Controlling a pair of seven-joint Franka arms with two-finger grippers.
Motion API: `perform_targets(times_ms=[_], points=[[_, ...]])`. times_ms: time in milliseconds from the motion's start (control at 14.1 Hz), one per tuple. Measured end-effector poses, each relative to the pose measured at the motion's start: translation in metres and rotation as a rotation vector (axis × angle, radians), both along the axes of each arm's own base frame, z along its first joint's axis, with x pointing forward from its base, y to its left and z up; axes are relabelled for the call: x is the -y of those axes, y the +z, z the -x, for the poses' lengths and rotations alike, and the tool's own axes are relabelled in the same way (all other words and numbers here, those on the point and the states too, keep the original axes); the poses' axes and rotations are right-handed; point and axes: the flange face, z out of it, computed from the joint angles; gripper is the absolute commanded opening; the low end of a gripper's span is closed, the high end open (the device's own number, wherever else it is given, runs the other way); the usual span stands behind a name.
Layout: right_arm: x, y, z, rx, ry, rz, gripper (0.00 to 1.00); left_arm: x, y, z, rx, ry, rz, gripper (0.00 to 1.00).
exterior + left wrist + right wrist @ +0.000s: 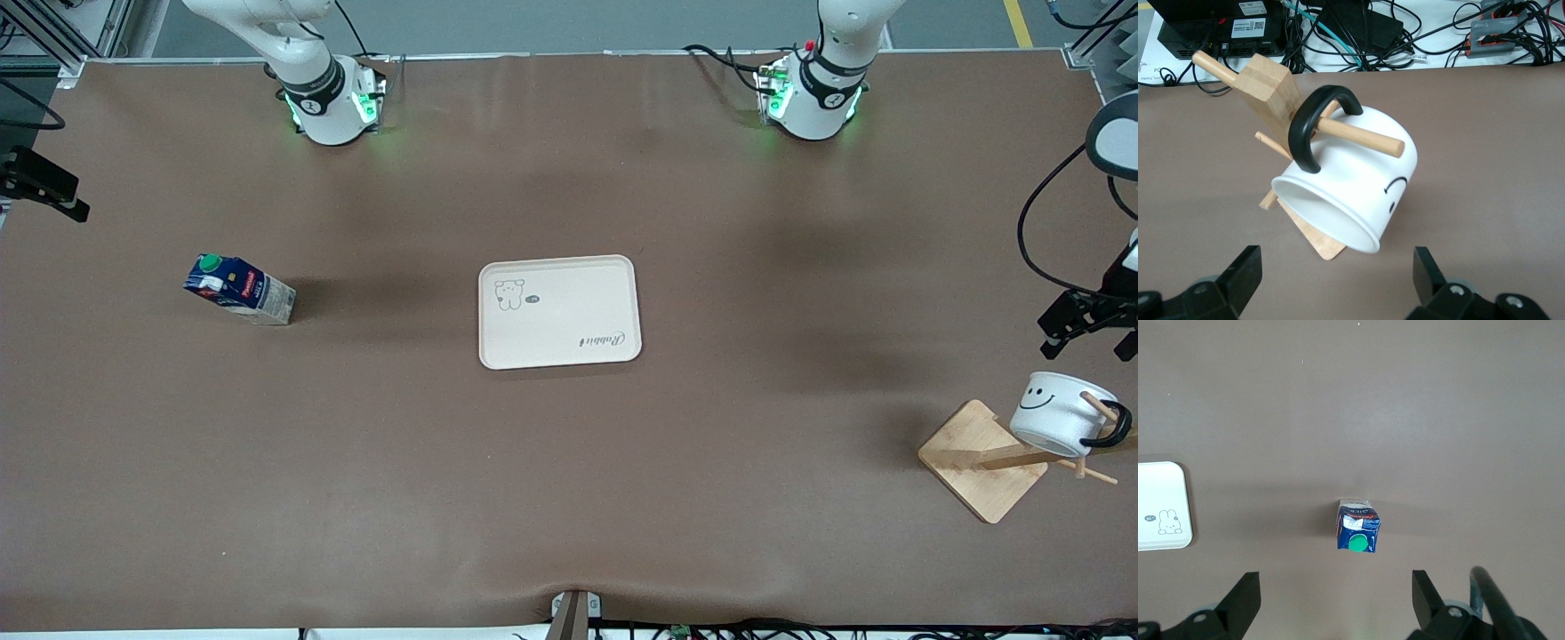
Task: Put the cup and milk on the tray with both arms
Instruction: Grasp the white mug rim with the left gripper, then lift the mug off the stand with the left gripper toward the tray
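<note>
Front view: tray (559,311) lies flat mid-tabletop (569,462), bare, with a rabbit drawing and "Rabbit" script on it. Milk (238,289) stands on the tabletop toward the right arm's end, well apart from the tray, green cap on top. Cup (1060,413) hangs on a peg of the wooden rack (987,458) toward the left arm's end, nearer the front camera than the tray; smiley face shows, black handle looped over the peg. Left hand (1089,324) is at the edge of the picture, over the tabletop just beside the rack, not touching the cup; can't read the finger gap from here. Right hand is partly in this view, cut off at the left edge; that arm's base and lower links show too.

Left wrist view: cup (1351,193) is tipped on its side on the rack (1271,93), mouth toward the camera, peg passing through the handle. Left hand (1338,280) has its fingers (1245,273) spread wide, holding nothing, clear of the cup rim.

Right wrist view: milk (1358,535) seen from above, upright on the tabletop (1351,400), cap up. Tray (1161,507) corner shows at the picture's edge, well apart from the carton. Right hand (1337,600) is over the tabletop above the milk, fingers (1245,597) wide apart, nothing held.
</note>
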Motion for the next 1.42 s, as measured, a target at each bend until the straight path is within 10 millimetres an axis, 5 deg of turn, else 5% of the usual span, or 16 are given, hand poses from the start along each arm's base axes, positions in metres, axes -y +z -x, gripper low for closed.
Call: perform_targets(times_ms=[213,356,854,1423], points=[[0.0,0.0,0.0,0.0,0.0,0.0,1.0,0.0,-0.018,-0.007,0.008,-0.007,0.012,0.46],[0.0,0.0,0.0,0.0,0.0,0.0,1.0,0.003,-0.022,-0.009,0.007,-0.016,0.016,0.02],[0.0,0.0,0.0,0.0,0.0,0.0,1.0,0.038,-0.02,-0.017,0.014,-0.078,0.022,0.0],[0.001,0.0,0.0,-0.001,-0.002,0.0,1.0,0.093,0.016,-0.013,-0.023,-0.147,0.014,0.0]])
